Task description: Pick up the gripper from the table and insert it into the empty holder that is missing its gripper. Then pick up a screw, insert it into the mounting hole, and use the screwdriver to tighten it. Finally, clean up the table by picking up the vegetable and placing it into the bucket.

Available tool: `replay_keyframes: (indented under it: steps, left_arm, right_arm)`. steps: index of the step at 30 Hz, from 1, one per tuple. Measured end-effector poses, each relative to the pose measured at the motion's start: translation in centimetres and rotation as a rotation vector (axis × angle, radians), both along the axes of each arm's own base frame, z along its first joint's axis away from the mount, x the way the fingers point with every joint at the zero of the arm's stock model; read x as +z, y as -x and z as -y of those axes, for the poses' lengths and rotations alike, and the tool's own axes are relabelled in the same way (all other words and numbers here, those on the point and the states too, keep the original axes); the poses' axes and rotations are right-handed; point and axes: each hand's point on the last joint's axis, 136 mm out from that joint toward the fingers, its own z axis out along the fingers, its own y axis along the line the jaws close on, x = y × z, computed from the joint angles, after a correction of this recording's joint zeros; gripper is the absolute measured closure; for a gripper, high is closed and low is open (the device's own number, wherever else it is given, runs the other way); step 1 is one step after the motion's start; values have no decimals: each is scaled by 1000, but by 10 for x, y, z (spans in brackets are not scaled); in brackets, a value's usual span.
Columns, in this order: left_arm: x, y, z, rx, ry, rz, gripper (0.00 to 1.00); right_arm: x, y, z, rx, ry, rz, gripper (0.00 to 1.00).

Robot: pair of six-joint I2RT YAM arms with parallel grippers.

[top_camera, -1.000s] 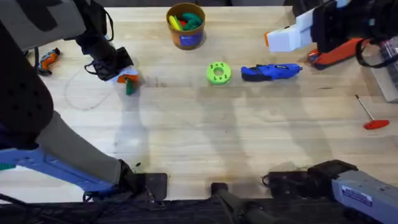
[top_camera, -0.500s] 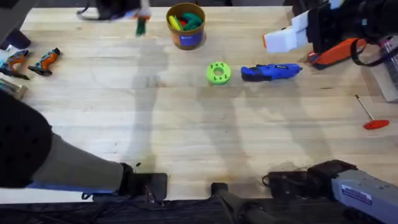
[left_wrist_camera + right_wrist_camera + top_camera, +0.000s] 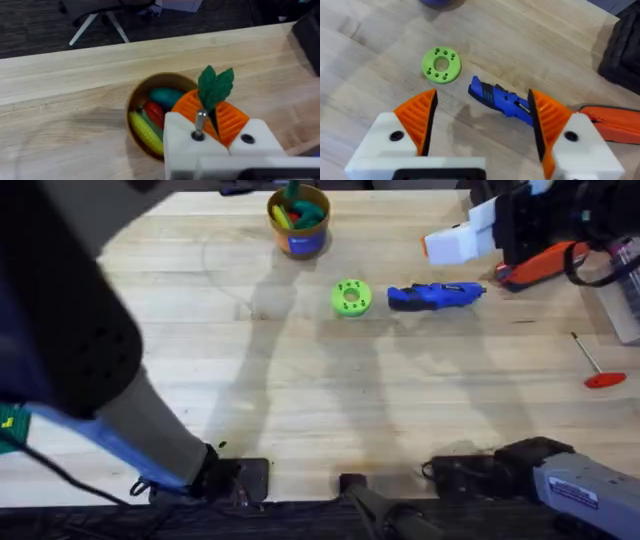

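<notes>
My left gripper (image 3: 212,114) is shut on the vegetable (image 3: 215,86), whose dark green leaves stick out past the orange pads. It hangs right over the bucket (image 3: 133,102), which holds yellow, red and teal toy pieces. From overhead the vegetable (image 3: 293,192) sits above the bucket (image 3: 299,238) at the far edge of the table (image 3: 330,400). The blue screwdriver (image 3: 437,295) lies right of centre. The white finger of my right gripper juts left from the black arm at the far right. My right gripper (image 3: 482,96) is open above the screwdriver (image 3: 500,100). The screw is out of view.
A lime-green disc with holes (image 3: 350,297) lies left of the screwdriver. An orange-and-black hand tool (image 3: 540,265) rests at the far right, and a red-handled driver (image 3: 597,368) near the right edge. My left arm (image 3: 80,350) looms dark over the table's left side.
My left gripper carried the vegetable from the table's left side to the far edge, then right to above the bucket. The right arm has not moved.
</notes>
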Motion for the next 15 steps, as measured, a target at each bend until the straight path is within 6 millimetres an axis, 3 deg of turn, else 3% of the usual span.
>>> replay_keyframes:
  steps: [4,9,10,15]
  left_arm:
    - [-27,-9,3,-1,-9,-28,966]
    - [-30,-12,3,0,-14,-21,185]
    - [-30,-12,2,1,-12,-22,65]
    - [-30,-12,1,3,-13,-24,16]
  right_arm:
    - [0,0,0,0,0,0,25]
    - [0,0,0,0,0,0,23]
    - [0,0,0,0,0,0,23]
    - [0,0,0,0,0,0,22]
